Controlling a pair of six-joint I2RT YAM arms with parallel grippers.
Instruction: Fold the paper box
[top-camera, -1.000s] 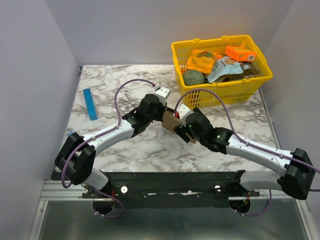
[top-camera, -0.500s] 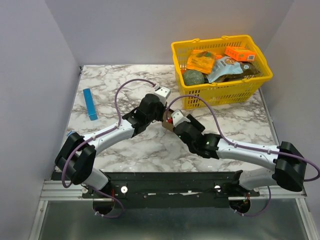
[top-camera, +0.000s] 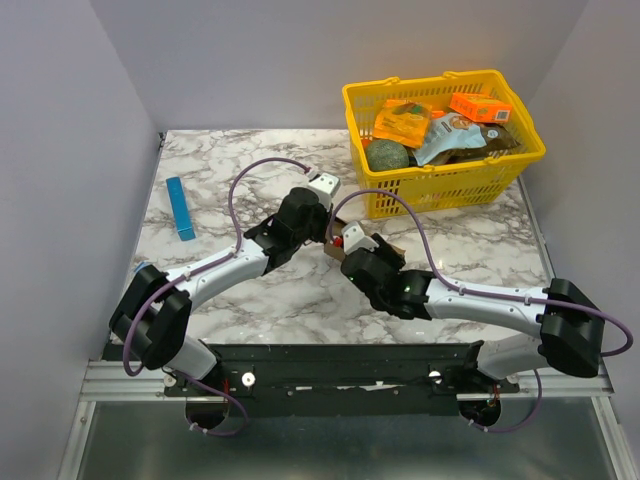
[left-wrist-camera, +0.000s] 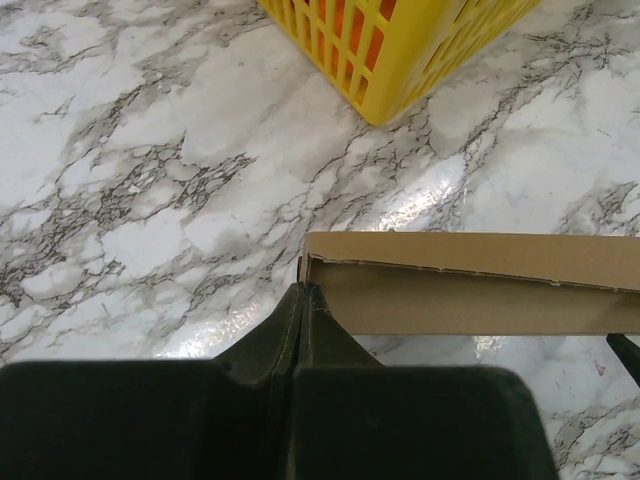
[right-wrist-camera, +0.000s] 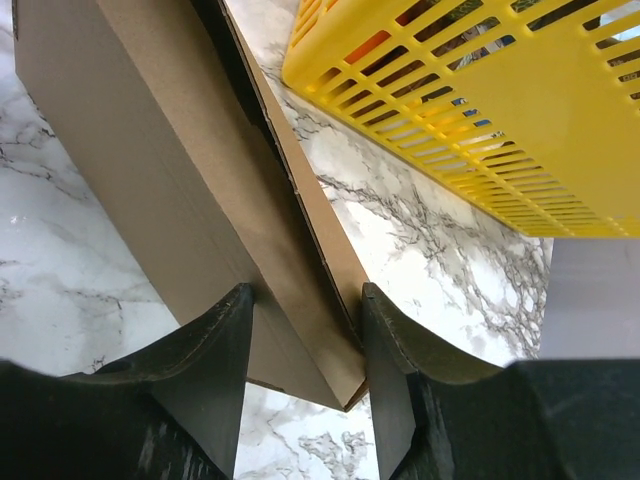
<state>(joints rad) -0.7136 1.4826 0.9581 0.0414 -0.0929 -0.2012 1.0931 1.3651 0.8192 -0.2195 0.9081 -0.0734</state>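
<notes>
The paper box (left-wrist-camera: 470, 285) is a brown cardboard carton, long and narrow, held just above the marble table. My left gripper (left-wrist-camera: 303, 290) is shut, its tips pinching the carton's left end wall. The right gripper (right-wrist-camera: 305, 300) straddles the other end of the paper box (right-wrist-camera: 150, 130), one finger (right-wrist-camera: 225, 340) against its broad face and the other against a side flap. From above, the left gripper (top-camera: 322, 232) and right gripper (top-camera: 345, 247) meet mid-table, and only slivers of the paper box (top-camera: 393, 250) show between them.
A yellow basket (top-camera: 445, 190) with orange packets and other goods stands at the back right, close behind the carton; its wall (right-wrist-camera: 500, 130) and corner (left-wrist-camera: 400, 50) show at the top of the wrist views. A thin blue strip (top-camera: 180, 208) lies at the left. Grey walls close in both sides.
My right gripper has turned a little at the carton and its jaws have narrowed from wide open onto the carton. More of the carton is now covered. The left arm stays put.
</notes>
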